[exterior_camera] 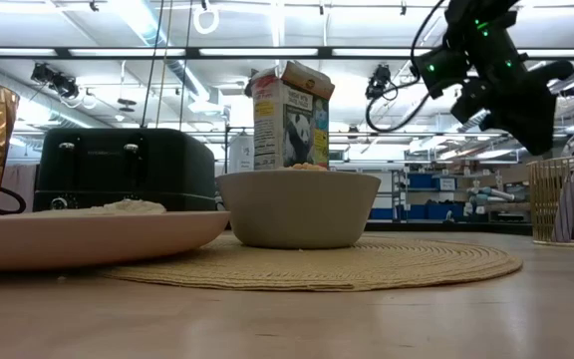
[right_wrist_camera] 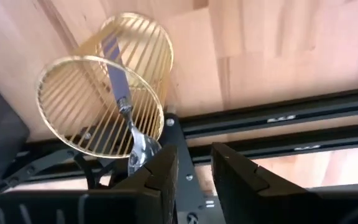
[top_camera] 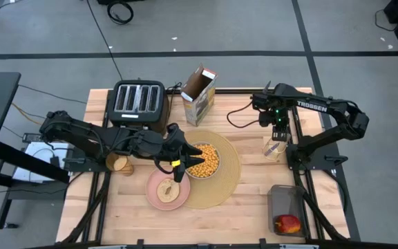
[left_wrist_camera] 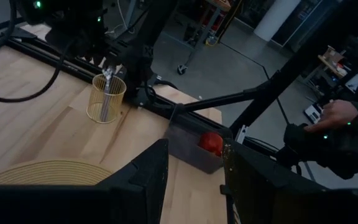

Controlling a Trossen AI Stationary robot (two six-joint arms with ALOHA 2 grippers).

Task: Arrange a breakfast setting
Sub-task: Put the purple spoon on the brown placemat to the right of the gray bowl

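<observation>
Wooden table planks carry one round tan placemat (top_camera: 220,176), the landmark. On it sits one pale grey bowl (top_camera: 204,160); one pink plate (top_camera: 167,191) overlaps its edge nearest the left arm. One metal spoon (right_wrist_camera: 122,99) stands in a wire holder (top_camera: 275,147) off the mat's right side: light, stiff, slippery, probably best pinched at its upright handle. Right claw (right_wrist_camera: 194,163) hovers above it, slightly parted, empty. Left claw (left_wrist_camera: 194,180), over the bowl, is released.

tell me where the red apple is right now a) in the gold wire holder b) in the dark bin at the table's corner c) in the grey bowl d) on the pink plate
b: the red apple lies inside the dark bin at the table's near right corner, away from the placemat.
</observation>
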